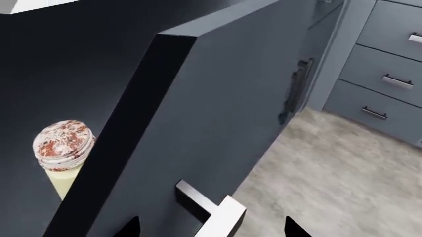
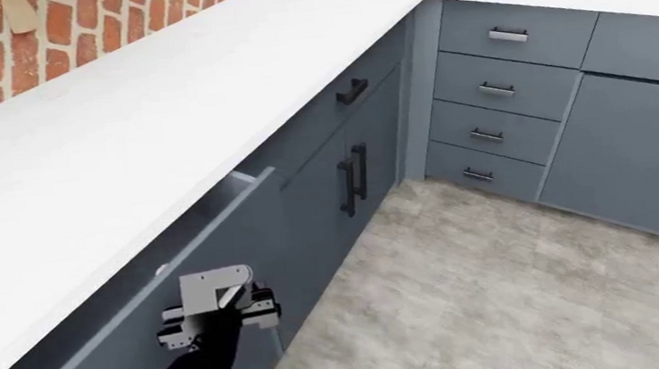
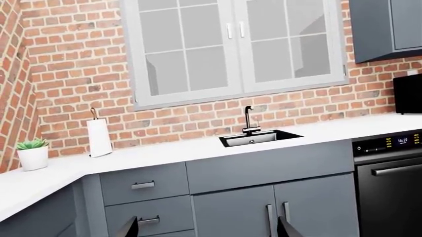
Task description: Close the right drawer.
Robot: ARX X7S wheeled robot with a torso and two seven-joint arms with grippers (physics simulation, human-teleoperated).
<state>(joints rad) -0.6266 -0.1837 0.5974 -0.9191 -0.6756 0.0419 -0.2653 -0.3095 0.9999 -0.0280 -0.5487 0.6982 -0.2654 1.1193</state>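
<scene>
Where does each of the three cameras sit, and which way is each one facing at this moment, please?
Head view: from the robot's head, looking down over the white counter and the open drawer; the left tool shows at the drawer front.
Left wrist view: near the left tool, facing the drawer front and its silver handle; a jar stands inside.
Right wrist view: near the right tool, facing a brick wall, window and sink.
Shared: the head and left wrist views both show the open drawer and the stacked drawers.
</scene>
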